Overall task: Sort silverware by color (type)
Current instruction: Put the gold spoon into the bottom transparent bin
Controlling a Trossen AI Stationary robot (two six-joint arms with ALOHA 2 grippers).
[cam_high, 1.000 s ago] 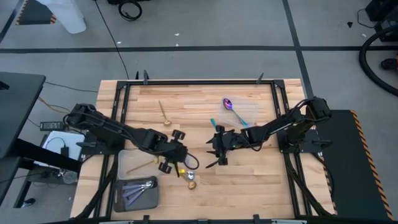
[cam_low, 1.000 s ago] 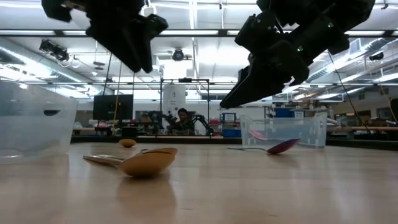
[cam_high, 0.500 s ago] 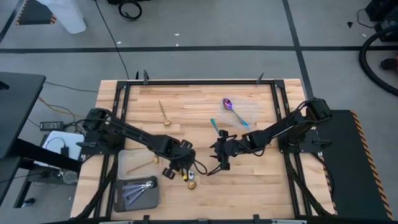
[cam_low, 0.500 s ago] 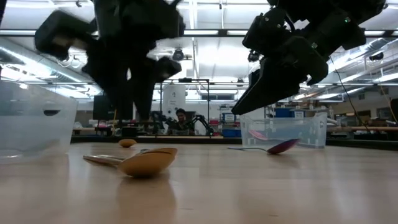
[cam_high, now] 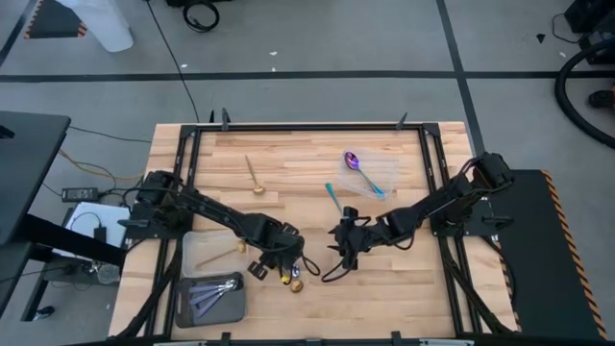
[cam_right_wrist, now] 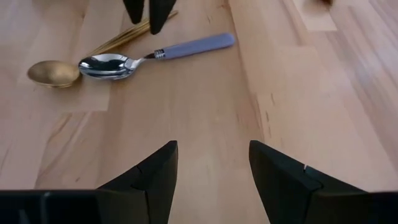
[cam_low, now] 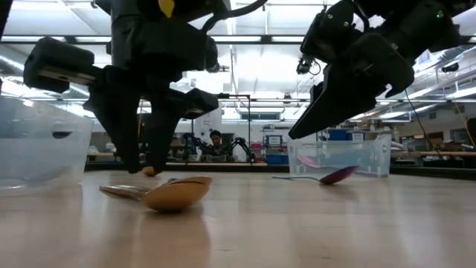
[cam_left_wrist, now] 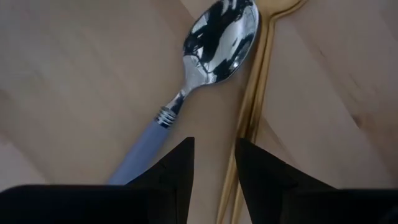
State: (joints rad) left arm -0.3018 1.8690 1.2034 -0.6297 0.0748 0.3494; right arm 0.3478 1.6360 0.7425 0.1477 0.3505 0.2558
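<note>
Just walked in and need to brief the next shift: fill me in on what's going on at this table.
Two arms are sorting silverware. The left end effector hangs low over a gold spoon and a lavender-handled spoon lying side by side near the table's front, fingers parted above them, gripping nothing. The right end effector waits open close by. Some lavender-handled pieces already lie in the front-left tray; a purple spoon sits in the far clear container.

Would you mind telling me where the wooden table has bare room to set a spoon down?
Bare wood lies along the near edge right of the gold spoon, under the right gripper. It is crowded where the left gripper stands over the lavender-handled silver spoon, beside the clear tray and the dark grey one.
</note>
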